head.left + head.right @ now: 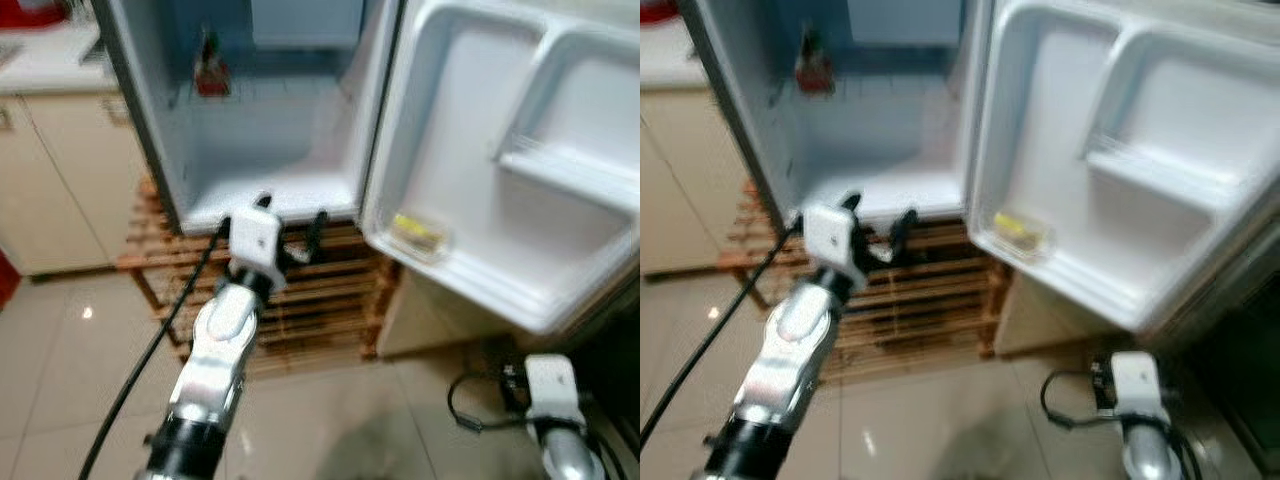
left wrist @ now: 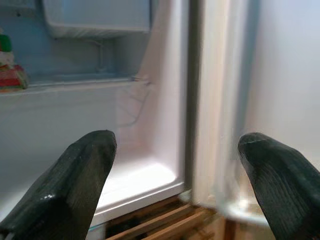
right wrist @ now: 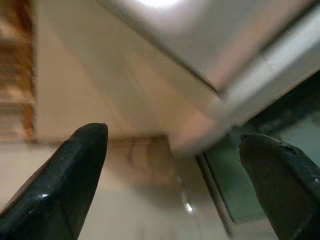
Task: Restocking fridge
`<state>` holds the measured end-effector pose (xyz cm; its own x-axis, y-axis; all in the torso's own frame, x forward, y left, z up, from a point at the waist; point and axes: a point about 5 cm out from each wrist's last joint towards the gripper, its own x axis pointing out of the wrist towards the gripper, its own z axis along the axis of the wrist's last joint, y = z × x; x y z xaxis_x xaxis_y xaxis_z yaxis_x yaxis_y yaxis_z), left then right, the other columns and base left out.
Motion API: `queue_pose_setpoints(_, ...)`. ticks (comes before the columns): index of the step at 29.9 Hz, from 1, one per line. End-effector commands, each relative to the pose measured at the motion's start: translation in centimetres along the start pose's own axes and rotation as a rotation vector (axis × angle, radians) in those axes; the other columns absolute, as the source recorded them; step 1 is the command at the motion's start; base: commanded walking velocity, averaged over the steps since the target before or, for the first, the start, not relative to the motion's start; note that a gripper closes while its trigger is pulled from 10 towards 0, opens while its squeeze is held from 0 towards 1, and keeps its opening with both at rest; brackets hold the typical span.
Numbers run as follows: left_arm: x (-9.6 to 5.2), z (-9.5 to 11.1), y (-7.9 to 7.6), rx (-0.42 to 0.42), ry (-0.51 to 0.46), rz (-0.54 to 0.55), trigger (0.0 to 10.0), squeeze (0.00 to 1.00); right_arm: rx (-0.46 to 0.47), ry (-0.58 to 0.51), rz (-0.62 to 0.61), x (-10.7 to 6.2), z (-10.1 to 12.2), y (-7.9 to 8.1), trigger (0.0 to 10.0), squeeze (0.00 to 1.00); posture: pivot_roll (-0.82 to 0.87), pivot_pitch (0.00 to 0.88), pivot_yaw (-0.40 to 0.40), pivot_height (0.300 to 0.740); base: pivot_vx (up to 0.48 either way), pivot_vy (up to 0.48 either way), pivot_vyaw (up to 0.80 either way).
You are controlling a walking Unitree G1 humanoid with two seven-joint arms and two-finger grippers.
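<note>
A small white fridge (image 1: 250,150) stands open on a wooden slatted stand (image 1: 310,290), its door (image 1: 520,160) swung out to the right. On the inner shelf at the back left sits a red item (image 1: 211,76), seen also as red item (image 2: 11,75) in the left wrist view. My left gripper (image 1: 295,238) is open and empty, raised just in front of the fridge's bottom lip. Both black fingertips (image 2: 75,185) frame the bare lower compartment. My right gripper (image 3: 175,185) is open and empty, low beside the door's bottom corner; its arm (image 1: 555,410) shows at the lower right.
A yellow label (image 1: 415,232) sits on the door's lower bin. Cream cabinets (image 1: 60,170) and a counter stand to the left. Tiled floor (image 1: 330,420) lies in front. A black cable (image 1: 150,350) trails along the left arm.
</note>
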<state>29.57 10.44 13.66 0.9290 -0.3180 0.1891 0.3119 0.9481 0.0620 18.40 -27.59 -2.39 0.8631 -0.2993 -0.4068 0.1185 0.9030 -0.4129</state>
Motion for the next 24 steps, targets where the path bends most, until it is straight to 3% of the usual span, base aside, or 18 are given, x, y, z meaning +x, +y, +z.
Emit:
queue_pose_setpoints(1, 0.0, 0.0, -0.6, -0.017, -0.004, -0.024, 10.0, 0.0, -0.03, 0.053, -0.024, 0.3, -0.6, -1.2, 10.0, 0.0, -0.09, 0.0, -0.033, 0.74, 0.0, -0.48, 0.0)
queue_pose_setpoints(3, -0.2, -0.6, -0.2, -0.05, 0.019, 0.007, 10.0, 0.0, -0.055, 0.147, -0.082, 0.4, -2.0, -2.1, 10.0, 0.0, -0.09, 0.0, -0.034, 0.74, 0.0, 0.0, 0.0)
queue_pose_setpoints(4, -0.2, -0.8, 0.2, -0.024, 0.037, 0.034, 10.0, 0.0, -0.061, 0.195, -0.129, 0.5, -2.6, -2.8, 10.0, 0.0, -0.09, 0.0, -0.029, 0.74, 0.0, 0.0, 0.0)
queue_pose_setpoints(8, -0.1, -1.7, 0.9, 0.034, 0.088, 0.074, 10.0, 0.0, -0.084, 0.187, -0.253, 1.3, -1.7, -5.0, 10.0, 0.0, -0.09, 0.0, -0.022, 0.74, 0.0, 0.0, 0.0)
queue_pose_setpoints(11, -0.1, -3.2, 1.4, 0.091, 0.187, 0.078, 10.0, 0.0, -0.107, 0.021, -0.324, 3.1, 2.3, -6.5, 10.0, 0.0, -0.09, 0.0, -0.01, 0.74, 0.0, 0.0, 0.0)
queue_pose_setpoints(13, -0.6, -5.8, 1.5, 0.186, 0.385, 0.044, 10.0, 0.0, -0.118, -0.1, -0.363, 4.4, 5.9, -7.2, 10.0, 0.0, -0.09, 0.0, -0.006, 0.74, 0.0, 0.0, 0.0)
queue_pose_setpoints(15, -2.8, -10.0, 1.3, 0.189, 0.716, -0.047, 10.0, 0.0, -0.093, -0.18, -0.403, 5.9, 10.1, -7.7, 10.0, 0.0, -0.09, 0.0, -0.01, 0.74, 0.0, 0.0, 0.0)
queue_pose_setpoints(17, -3.1, -10.5, 1.3, 0.183, 0.75, -0.056, 10.0, 0.0, -0.088, -0.185, -0.411, 6.1, 10.6, -7.8, 10.0, 0.0, -0.08, 0.0, -0.012, 0.74, 0.0, 0.0, 0.0)
queue_pose_setpoints(22, -4.2, -11.7, 1.5, 0.261, 0.828, -0.15, 10.0, 0.0, -0.003, -0.212, -0.42, 7.7, 14.9, -7.1, 10.0, 0.0, -0.07, 0.0, -0.014, 0.74, 0.0, 0.0, 0.0)
queue_pose_setpoints(24, -4.3, -11.8, 1.5, 0.27, 0.835, -0.158, 10.0, 0.0, 0.005, -0.223, -0.414, 7.9, 15.6, -6.9, 10.0, 0.0, -0.06, 0.0, -0.013, 0.74, 0.0, 0.0, 0.0)
